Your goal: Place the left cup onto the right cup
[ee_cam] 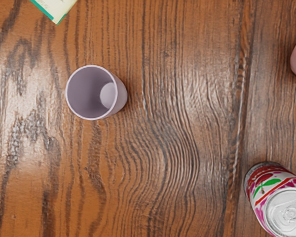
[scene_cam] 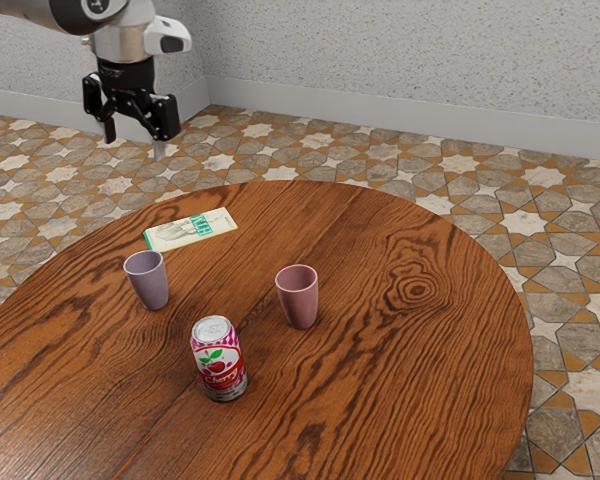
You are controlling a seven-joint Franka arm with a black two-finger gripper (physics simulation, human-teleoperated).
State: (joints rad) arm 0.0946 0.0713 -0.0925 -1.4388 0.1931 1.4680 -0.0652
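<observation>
Empty lilac cup (ee_cam: 94, 93) near pink cup (scene_cam: 297, 296)

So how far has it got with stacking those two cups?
Nothing looks done yet: the lavender cup stands upright on the table, apart from the pink cup. In hand: nothing; the tool hangs open, high above. Left: grasp the lavender cup, lift it, set it onto the pink one.

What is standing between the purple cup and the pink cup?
Only bare table separates purple cup and pink cup, in the exterior view. The can stands aside.
</observation>
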